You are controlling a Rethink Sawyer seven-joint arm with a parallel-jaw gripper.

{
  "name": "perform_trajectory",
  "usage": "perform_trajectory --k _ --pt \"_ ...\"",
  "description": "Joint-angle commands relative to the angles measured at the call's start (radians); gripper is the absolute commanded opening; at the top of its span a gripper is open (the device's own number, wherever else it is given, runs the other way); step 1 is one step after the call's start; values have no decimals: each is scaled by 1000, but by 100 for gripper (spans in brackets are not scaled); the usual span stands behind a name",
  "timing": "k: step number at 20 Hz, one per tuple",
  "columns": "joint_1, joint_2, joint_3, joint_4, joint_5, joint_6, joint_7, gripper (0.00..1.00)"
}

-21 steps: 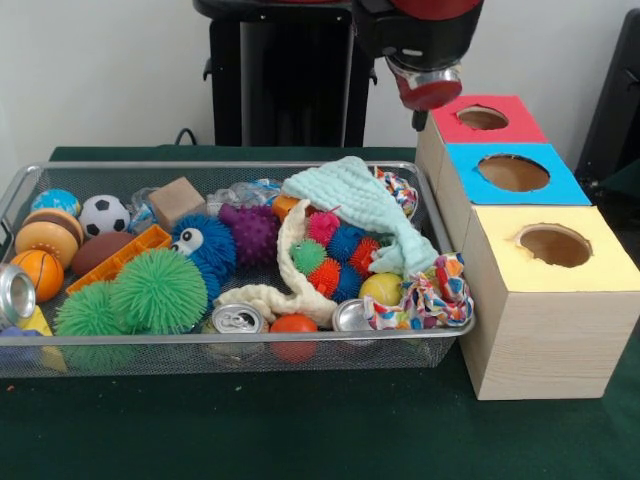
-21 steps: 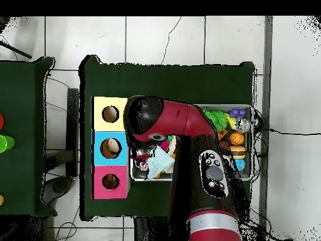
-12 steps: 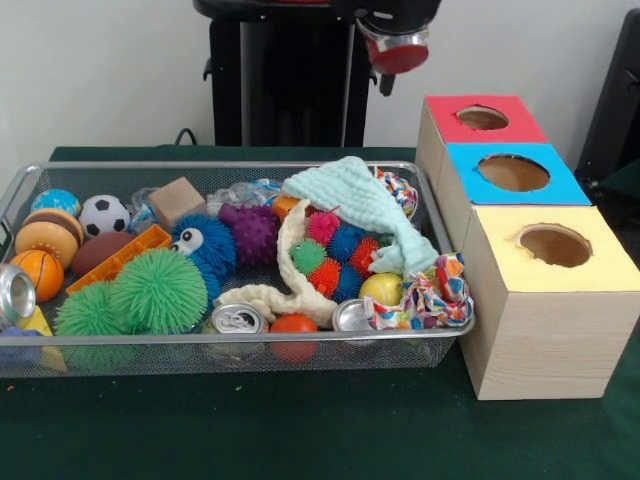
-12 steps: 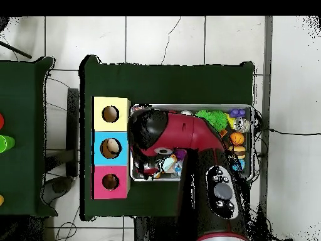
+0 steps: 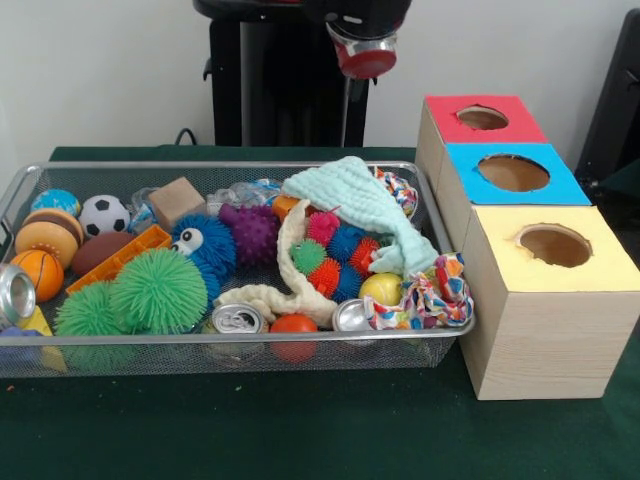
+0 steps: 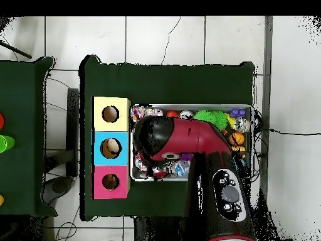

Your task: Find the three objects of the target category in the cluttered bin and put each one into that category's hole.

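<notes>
Spiky balls (image 5: pixel 332 255) are piled mid-bin (image 5: pixel 20 190), half under the mint cloth (image 5: pixel 355 200); soft and light, best pinched across the middle. Gripper (image 5: pixel 362 55) state can't be told.

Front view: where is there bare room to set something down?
Bare green table runs in front of the mesh bin and the yellow box. Inside the bin everything is crowded: puffer balls, cans, cloths touch throughout. Box tops are free only around their holes.
</notes>
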Motion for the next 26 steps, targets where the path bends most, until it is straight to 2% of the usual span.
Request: perform_trajectory --k 1,12,19,26 --pt "-10 34 122 117 -36 -152 62 100" --pt "-28 35 161 217 -30 -359 99 100" --pt "-49 77 168 192 -98 -416 56 100" --pt "-82 123 217 210 -163 -537 38 100"
